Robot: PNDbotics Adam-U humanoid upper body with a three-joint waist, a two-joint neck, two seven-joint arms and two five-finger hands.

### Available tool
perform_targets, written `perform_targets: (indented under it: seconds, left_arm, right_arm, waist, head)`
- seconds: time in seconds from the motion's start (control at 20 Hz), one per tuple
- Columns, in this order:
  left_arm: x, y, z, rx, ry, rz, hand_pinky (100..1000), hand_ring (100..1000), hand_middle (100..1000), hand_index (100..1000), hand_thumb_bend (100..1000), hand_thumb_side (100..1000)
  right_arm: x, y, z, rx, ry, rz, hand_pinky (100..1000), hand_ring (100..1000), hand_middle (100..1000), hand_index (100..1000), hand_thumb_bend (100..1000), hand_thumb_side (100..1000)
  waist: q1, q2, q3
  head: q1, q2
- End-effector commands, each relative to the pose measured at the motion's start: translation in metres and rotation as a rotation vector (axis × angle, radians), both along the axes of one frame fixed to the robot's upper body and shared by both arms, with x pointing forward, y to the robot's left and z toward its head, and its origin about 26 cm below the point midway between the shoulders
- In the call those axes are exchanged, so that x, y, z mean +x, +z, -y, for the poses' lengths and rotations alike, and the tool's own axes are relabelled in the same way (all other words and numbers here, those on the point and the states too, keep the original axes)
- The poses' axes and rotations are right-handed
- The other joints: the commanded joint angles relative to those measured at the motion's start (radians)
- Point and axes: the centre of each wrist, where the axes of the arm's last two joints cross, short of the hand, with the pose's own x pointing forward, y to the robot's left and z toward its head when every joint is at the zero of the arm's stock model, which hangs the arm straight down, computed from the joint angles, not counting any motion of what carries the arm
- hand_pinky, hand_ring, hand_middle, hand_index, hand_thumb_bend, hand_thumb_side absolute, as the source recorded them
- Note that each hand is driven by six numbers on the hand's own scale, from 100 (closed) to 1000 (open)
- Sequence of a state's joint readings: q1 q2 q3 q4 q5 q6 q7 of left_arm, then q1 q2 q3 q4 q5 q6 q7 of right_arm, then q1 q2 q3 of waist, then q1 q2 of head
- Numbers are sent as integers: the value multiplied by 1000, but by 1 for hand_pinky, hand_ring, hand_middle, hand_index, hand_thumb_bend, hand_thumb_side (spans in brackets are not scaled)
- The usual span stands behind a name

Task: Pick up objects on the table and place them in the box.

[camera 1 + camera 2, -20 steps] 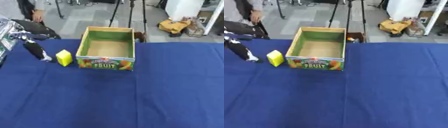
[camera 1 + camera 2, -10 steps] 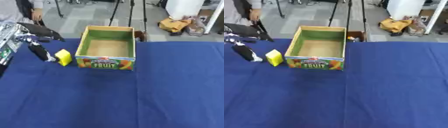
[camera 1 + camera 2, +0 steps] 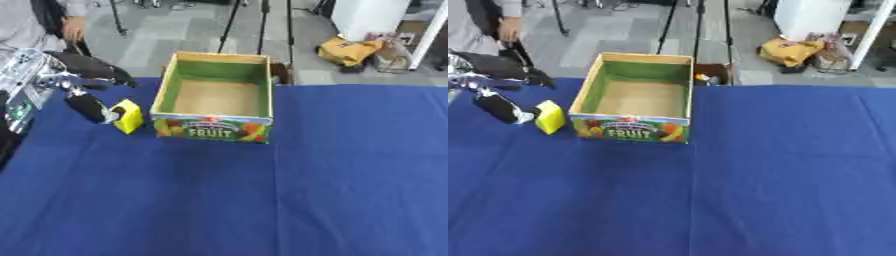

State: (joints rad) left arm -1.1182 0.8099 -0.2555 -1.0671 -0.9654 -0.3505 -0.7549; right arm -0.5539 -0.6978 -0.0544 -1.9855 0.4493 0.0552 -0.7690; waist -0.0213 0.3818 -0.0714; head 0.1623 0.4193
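Left hand closing in on the yellow block beside the fruit box

The left hand (image 3: 87,95) has one of its fingers (image 3: 90,107) touching the yellow block (image 3: 128,116) on the blue counter (image 3: 262,200), not gripping it; a nudge could tip it against the box (image 3: 215,131), which reads "FRUIT". Right hand unseen

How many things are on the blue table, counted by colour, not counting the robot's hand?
Yellow: 1, the block beside the box on its left.
Green inside with a printed fruit front: 1, the box, open on top, with nothing visible inside.
Total: 2
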Motion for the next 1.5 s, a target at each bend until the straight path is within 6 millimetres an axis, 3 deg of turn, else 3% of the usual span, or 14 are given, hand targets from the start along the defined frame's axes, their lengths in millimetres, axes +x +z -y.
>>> perform_targets:
  seconds: [0.05,0.1,0.15,0.3,0.35,0.45,0.5,0.55,0.65,0.7,0.8,0.9,0.95,1.5]
  left_arm:
    - [-5,16,-5,47,29,-12,850,934,971,1000,193,580]
    - [-6,17,-5,62,39,-10,854,936,976,1000,215,584]
    - [-7,19,-4,82,47,-6,859,940,981,1000,303,593]
    - [-7,21,-2,141,59,4,862,942,985,1000,455,608]
    - [-7,21,-2,146,61,2,869,946,978,1000,639,650]
    - [-5,21,-3,134,75,-5,868,941,938,1000,860,744]
    - [-5,22,-5,110,91,-6,866,939,928,1000,881,784]
    - [-5,23,-6,86,108,-3,864,936,918,1000,881,892]
    - [-6,27,-8,41,147,11,863,934,910,1000,871,980]
    - [-6,29,-10,20,169,20,862,932,903,1000,810,1000]
    - [-7,30,-13,-16,213,33,859,928,895,1000,817,1000]
    - [-6,28,-17,-46,253,36,848,917,881,1000,777,1000]
    - [-6,27,-18,-57,270,37,840,911,874,1000,712,1000]
    - [1,14,-28,-209,385,36,799,903,849,962,611,1000]
  right_arm:
    - [-5,9,0,-14,5,33,686,727,699,782,100,515]
    - [-5,9,-1,-14,8,35,686,727,699,781,100,515]
    - [-5,9,-1,-15,10,36,685,726,699,782,100,514]
    - [-4,10,-2,-14,14,38,685,725,698,781,100,513]
    - [-4,10,-3,-14,14,37,684,724,698,781,100,513]
    - [-4,10,-3,-13,14,35,684,724,697,781,100,512]
    - [-4,10,-3,-12,13,34,684,724,697,780,100,512]
    - [-4,10,-3,-12,12,32,684,723,697,780,100,514]
    - [-4,9,-3,-11,10,30,683,722,695,778,100,517]
    - [-4,9,-3,-10,8,29,683,722,695,778,100,518]
    - [-4,8,-2,-8,5,25,683,722,695,778,100,517]
    - [-4,7,-1,-7,1,23,683,722,694,777,100,517]
    - [-4,7,-1,-6,0,22,682,721,694,777,100,518]
    - [-4,5,-1,5,-6,20,681,721,693,776,100,530]
  waist:
    - [2,-18,1]
    - [2,-17,1]
    - [3,-16,1]
    - [3,-14,0]
    - [3,-13,0]
    - [2,-13,0]
    - [2,-12,0]
    - [2,-12,0]
    - [4,-13,1]
    - [5,-14,2]
    - [7,-17,4]
    - [8,-20,6]
    - [8,-21,7]
    - [12,-32,5]
  head:
    - [-1,-14]
    - [-1,-15]
    - [-1,-16]
    - [0,-19]
    - [0,-20]
    - [0,-21]
    - [-1,-20]
    - [-1,-19]
    - [-2,-16]
    - [-3,-14]
    - [-6,-10]
    - [-8,-6]
    - [-9,-4]
    - [-6,2]
